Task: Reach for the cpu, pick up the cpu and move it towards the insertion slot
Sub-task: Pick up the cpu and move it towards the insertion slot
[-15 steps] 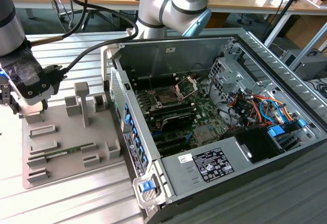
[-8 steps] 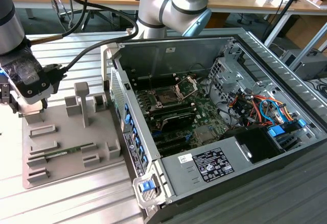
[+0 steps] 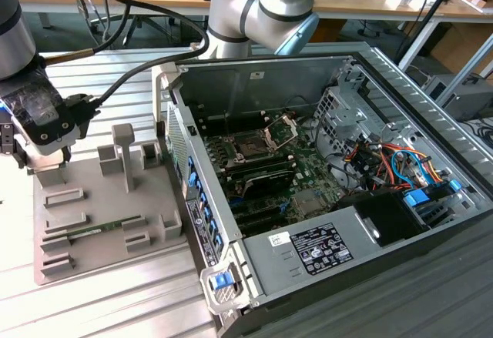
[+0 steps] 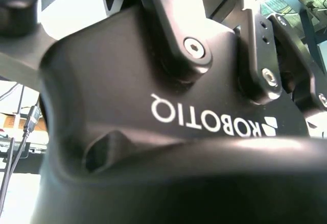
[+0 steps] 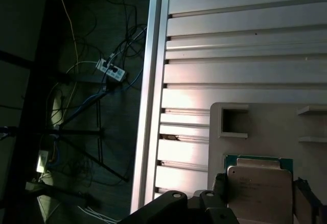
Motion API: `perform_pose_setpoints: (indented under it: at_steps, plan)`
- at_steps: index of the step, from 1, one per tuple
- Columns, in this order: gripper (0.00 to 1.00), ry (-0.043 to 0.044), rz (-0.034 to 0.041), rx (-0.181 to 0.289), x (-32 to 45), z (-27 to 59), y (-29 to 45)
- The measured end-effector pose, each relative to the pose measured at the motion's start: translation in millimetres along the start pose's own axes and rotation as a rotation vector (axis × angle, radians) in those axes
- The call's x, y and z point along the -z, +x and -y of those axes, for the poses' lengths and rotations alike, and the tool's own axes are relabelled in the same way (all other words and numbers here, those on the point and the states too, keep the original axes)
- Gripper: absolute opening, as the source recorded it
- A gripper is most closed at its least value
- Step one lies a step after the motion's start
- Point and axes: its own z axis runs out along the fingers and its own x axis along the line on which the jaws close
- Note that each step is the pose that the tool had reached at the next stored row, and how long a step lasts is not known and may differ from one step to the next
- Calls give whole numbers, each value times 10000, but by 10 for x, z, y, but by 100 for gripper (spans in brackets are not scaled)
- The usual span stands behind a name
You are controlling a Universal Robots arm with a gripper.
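The cpu (image 5: 258,185), a flat square chip with a silvery top and a green rim, is held up above the grey fixture plate (image 5: 265,122). My gripper (image 5: 261,196) is closed on it, with one finger (image 5: 219,185) on each side of the chip. In the exterior view the gripper (image 3: 42,161) hangs over the plate's corner at that view's far left. The insertion slot (image 3: 253,147), a dark square socket with its silver frame (image 3: 281,130) hinged up, sits inside the open computer case, well off towards that view's right.
The grey fixture plate (image 3: 100,222) carries upright posts (image 3: 123,153) and a long green memory stick (image 3: 100,232). The case wall (image 3: 192,192) stands between plate and motherboard. The ribbed metal table's edge (image 5: 150,106) runs close by the plate, with floor cables (image 5: 110,71) beyond.
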Motion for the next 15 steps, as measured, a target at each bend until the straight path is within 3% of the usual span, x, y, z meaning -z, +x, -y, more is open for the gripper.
perform_pose_setpoints:
  at_steps: [4, 15]
  plan:
    - [55, -44, 3, 1, 7, -1, 0]
    - [55, -52, 2, 1, 27, -4, 0]
